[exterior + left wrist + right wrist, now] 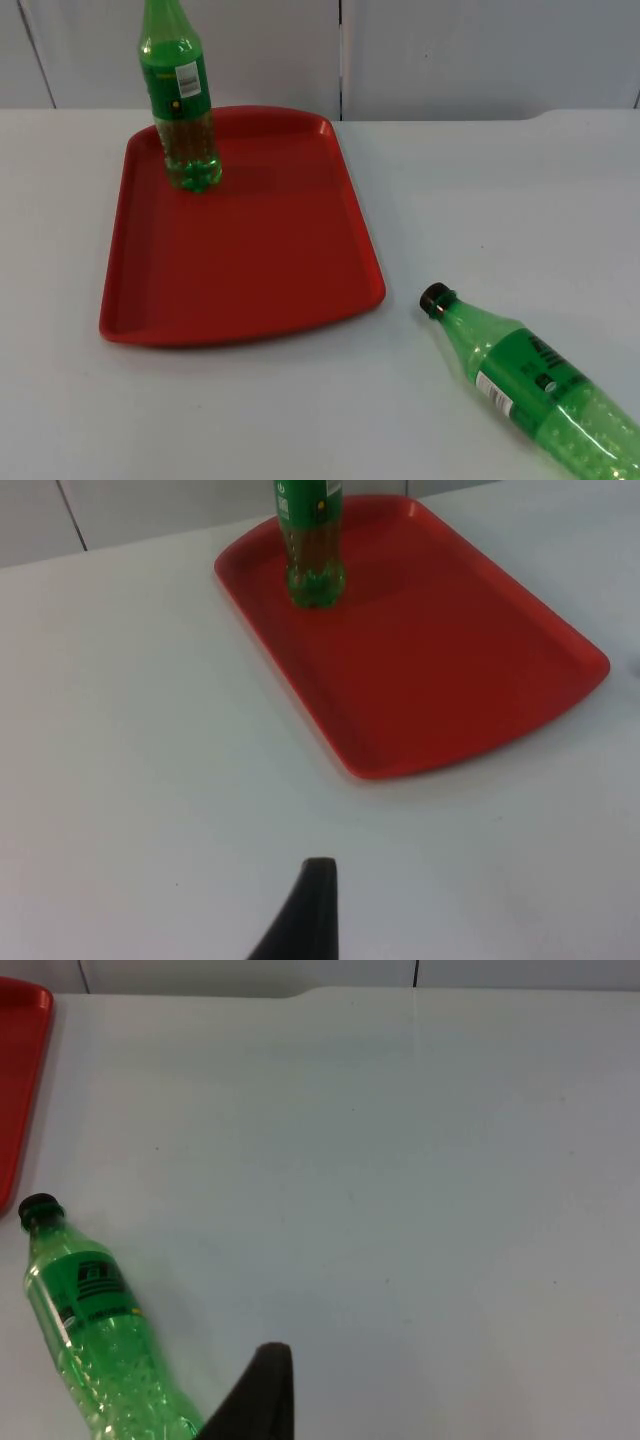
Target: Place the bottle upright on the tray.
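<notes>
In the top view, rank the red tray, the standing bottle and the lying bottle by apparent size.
1. red tray, clearly largest.
2-3. lying bottle and standing bottle: not ranked. Both are cut by the picture's edge, and the lying one is nearer the camera.

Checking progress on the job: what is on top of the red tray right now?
One green bottle stands upright at a far corner of the red tray. The tray floor beneath its base is hidden. A second bottle lies on the table.
</notes>
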`<act>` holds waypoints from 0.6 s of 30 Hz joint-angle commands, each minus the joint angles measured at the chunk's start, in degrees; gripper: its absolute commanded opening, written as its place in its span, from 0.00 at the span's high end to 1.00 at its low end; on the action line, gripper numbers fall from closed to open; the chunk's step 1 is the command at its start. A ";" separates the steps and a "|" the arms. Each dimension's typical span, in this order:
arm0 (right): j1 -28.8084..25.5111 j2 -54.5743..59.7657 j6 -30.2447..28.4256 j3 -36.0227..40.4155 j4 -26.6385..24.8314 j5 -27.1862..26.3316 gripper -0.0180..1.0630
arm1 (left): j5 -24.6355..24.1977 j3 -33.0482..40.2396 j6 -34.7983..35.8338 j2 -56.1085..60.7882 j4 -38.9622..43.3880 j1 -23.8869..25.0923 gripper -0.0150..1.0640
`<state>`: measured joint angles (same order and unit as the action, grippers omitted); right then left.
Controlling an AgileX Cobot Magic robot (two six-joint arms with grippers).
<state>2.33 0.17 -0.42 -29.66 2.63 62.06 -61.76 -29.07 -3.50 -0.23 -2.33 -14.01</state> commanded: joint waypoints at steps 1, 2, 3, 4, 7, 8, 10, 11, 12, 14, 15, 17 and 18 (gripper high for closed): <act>0.28 -0.17 -0.32 0.09 -0.25 -0.36 0.01 | -0.05 0.33 0.35 0.23 -0.02 0.12 0.17; 0.28 -0.17 -0.32 0.09 -0.25 -0.36 0.01 | -0.05 0.33 0.35 0.23 -0.02 0.12 0.17; 0.28 -0.17 -0.32 0.09 -0.25 -0.36 0.01 | -0.05 0.33 0.35 0.23 -0.02 0.12 0.17; 0.28 -0.17 -0.32 0.09 -0.25 -0.36 0.01 | -0.05 0.33 0.35 0.23 -0.02 0.12 0.17; 0.28 -0.17 -0.32 0.09 -0.25 -0.36 0.01 | -0.05 0.33 0.35 0.23 -0.02 0.12 0.17; 0.28 -0.17 -0.32 0.09 -0.25 -0.36 0.01 | -0.05 0.33 0.35 0.23 -0.02 0.12 0.17; 0.28 -0.17 -0.32 0.09 -0.25 -0.36 0.01 | -0.05 0.33 0.35 0.23 -0.02 0.12 0.17; 0.28 -0.17 -0.32 0.09 -0.25 -0.36 0.01 | -0.05 0.33 0.35 0.23 -0.02 0.12 0.17; 0.28 -0.17 -0.32 0.09 -0.25 -0.36 0.01 | -0.05 0.33 0.35 0.23 -0.02 0.12 0.17; 0.28 -0.17 -0.32 0.09 -0.25 -0.36 0.01 | -0.05 0.33 0.35 0.23 -0.02 0.12 0.17; 0.28 -0.17 -0.32 0.09 -0.25 -0.36 0.01 | -0.05 0.33 0.35 0.23 -0.02 0.12 0.17; 0.28 -0.17 -0.32 0.09 -0.25 -0.36 0.01 | -0.05 0.33 0.35 0.23 -0.02 0.12 0.17; 0.28 -0.17 -0.32 0.09 -0.25 -0.36 0.01 | -0.05 0.33 0.35 0.23 -0.02 0.12 0.17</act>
<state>2.33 0.17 -0.42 -29.66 2.63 62.06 -61.76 -29.07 -3.46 -0.23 -2.33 -14.01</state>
